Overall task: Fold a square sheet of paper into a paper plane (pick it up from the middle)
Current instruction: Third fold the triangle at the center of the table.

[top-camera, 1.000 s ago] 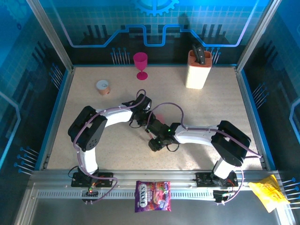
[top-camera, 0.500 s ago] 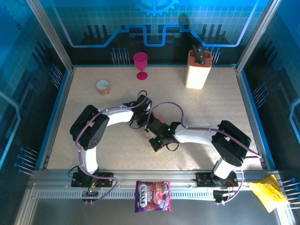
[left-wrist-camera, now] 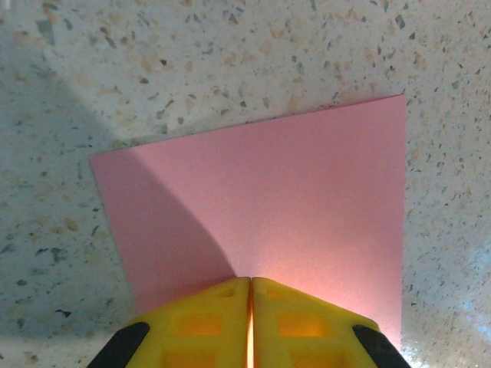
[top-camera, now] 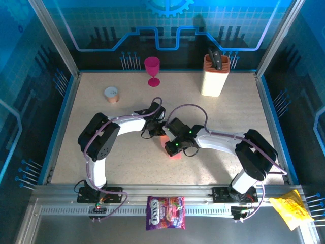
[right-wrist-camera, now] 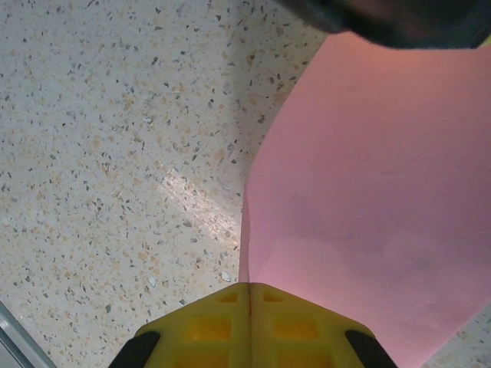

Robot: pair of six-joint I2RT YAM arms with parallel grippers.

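Thin matte salmon-pink square sheet of paper is sitting mid-surface on speckled terrazzo. The right gripper is pinching it, jaws closed; the left gripper is still closing on it. Its straight edges are bordering bare surface.

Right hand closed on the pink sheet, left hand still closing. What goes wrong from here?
The right hand pinches the square sheet of paper and the left hand is still closing on it; pulling apart could tear it.
The right hand grips near the sheet's edge; it may slip out.
The sheet bows beside the right hand; a stray crease could set.
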